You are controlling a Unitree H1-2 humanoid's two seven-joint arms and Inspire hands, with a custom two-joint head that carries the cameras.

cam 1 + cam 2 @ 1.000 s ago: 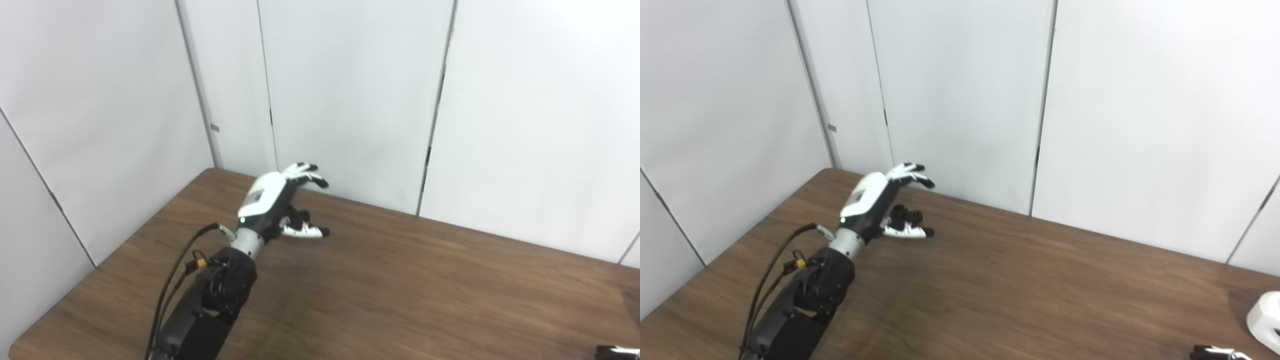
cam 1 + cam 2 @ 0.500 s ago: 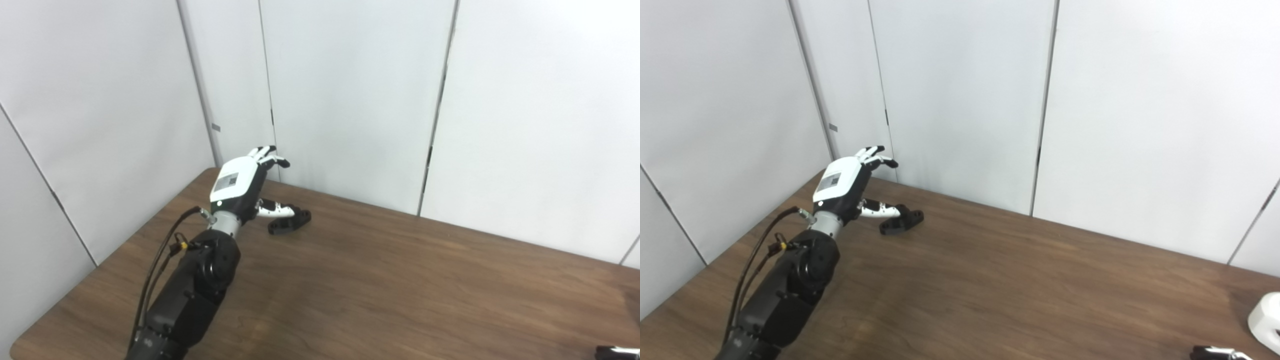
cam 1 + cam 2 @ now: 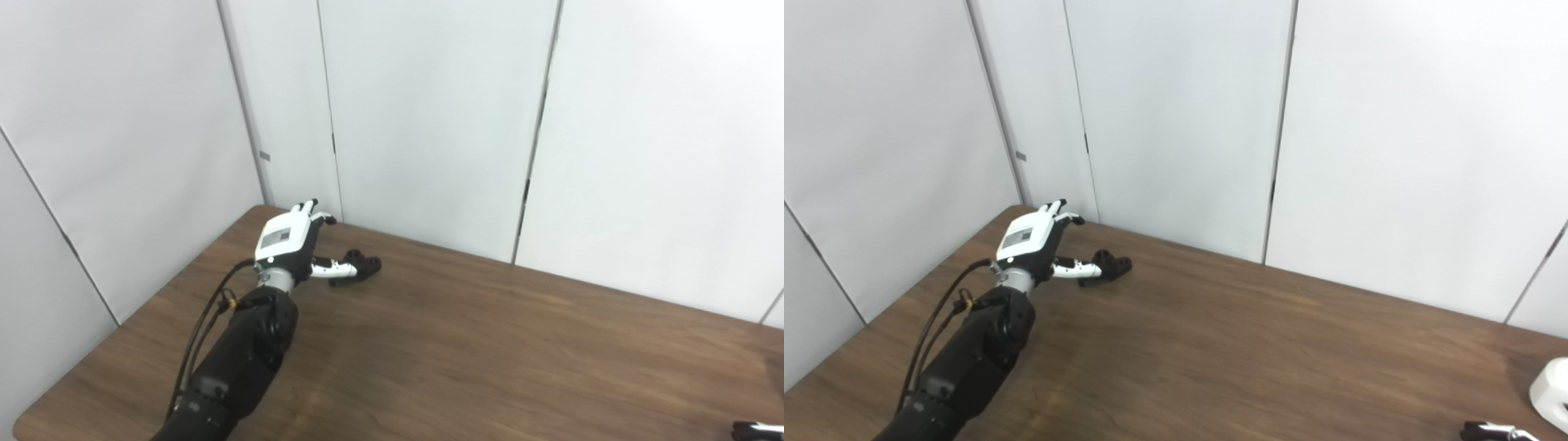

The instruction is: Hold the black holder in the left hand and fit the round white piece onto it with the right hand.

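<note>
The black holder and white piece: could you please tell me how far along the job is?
Nothing is done yet. The holder lies on the table, with the open left robot hand beside it, thumb at its side. The white piece sits far right; only a tip of the right robot hand shows. Grasping and fitting remain.

Both head cameras look down and forward from well back over the tabletop (image 3: 490, 343) toward white wall panels (image 3: 1182, 122); the right eye view reaches farther right.
</note>
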